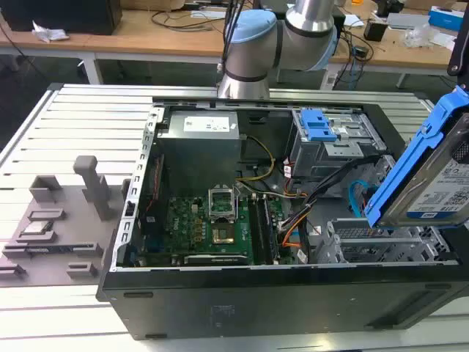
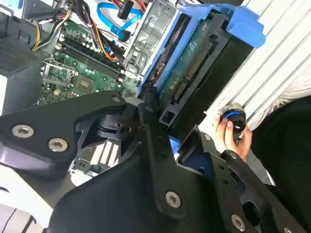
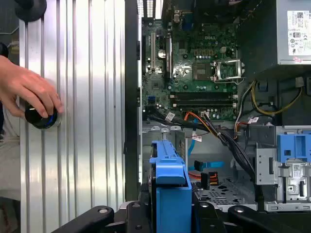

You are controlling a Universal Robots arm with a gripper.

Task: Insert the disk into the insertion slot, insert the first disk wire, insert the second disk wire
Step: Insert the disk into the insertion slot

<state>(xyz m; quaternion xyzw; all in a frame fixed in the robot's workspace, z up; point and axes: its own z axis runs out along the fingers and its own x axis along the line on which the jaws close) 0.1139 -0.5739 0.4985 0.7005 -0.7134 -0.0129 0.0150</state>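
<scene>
Pincer (image 2: 163, 124) around disk (image 1: 434, 180), steeply tilted lengthwise

ribbed silver metal table (image 1: 80, 117) | behind it cluttered wooden workbench (image 1: 139, 33) | dark floor (image 1: 29, 81) beneath | light even

My tool (image 3: 172, 216) grips the disk (image 3: 172, 191) by its blue carrier, edge-on near the perforated insertion slot (image 3: 228, 191) and green motherboard (image 3: 194, 63) of the open case (image 3: 131, 97), while on the ribbed bench (image 3: 82, 121) beside it a person's hand (image 3: 29, 90) rests on a round black knob (image 3: 41, 118).
</scene>
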